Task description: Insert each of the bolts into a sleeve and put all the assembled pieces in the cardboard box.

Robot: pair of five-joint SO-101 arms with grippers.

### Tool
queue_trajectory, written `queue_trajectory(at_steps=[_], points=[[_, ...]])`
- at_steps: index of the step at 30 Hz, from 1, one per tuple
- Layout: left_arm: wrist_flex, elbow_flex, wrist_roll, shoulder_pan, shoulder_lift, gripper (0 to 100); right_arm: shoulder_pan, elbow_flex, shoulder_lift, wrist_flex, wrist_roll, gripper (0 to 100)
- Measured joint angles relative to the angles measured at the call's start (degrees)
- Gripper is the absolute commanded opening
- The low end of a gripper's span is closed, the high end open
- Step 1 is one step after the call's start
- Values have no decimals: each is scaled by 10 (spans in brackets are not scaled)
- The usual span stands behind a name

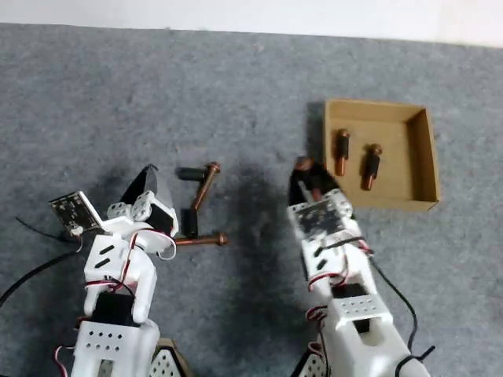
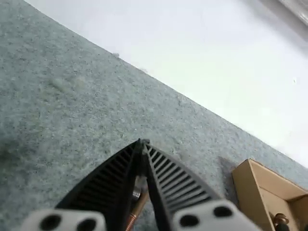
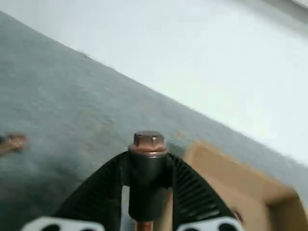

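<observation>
Copper bolt (image 3: 148, 140) in its sleeve (image 3: 147, 185) is being clamped by the right gripper (image 3: 147, 161) beside the cardboard box (image 1: 377, 106), probably for dropping in; left gripper (image 2: 143, 144) is hanging closed.

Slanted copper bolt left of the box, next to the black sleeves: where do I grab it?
Probably best: take the slanted bolt at mid-shank from straight above, closing across the shaft. It lies flat, its head near the far sleeve and its tip near the near sleeve. Use the left gripper; the right gripper holds an assembled piece.
</observation>
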Motion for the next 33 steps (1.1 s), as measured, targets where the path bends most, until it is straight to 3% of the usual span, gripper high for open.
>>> queue_trajectory(at_steps=[5,8,12,21,28,33], points=[[0,1,-5,1,0,8,93,-157,49,193,-6,5],[0,1,-5,1,0,9,139,-304,145,301,-62,5],[0,1,-5,1,0,10,177,-491,298,327,-117,5],[-2,1,-5,1,0,10,196,-750,586,454,-128,11],[-2,1,-5,1,0,10,207,-823,642,531,-129,205],[-2,1,-5,1,0,10,207,-833,641,556,-129,219]])
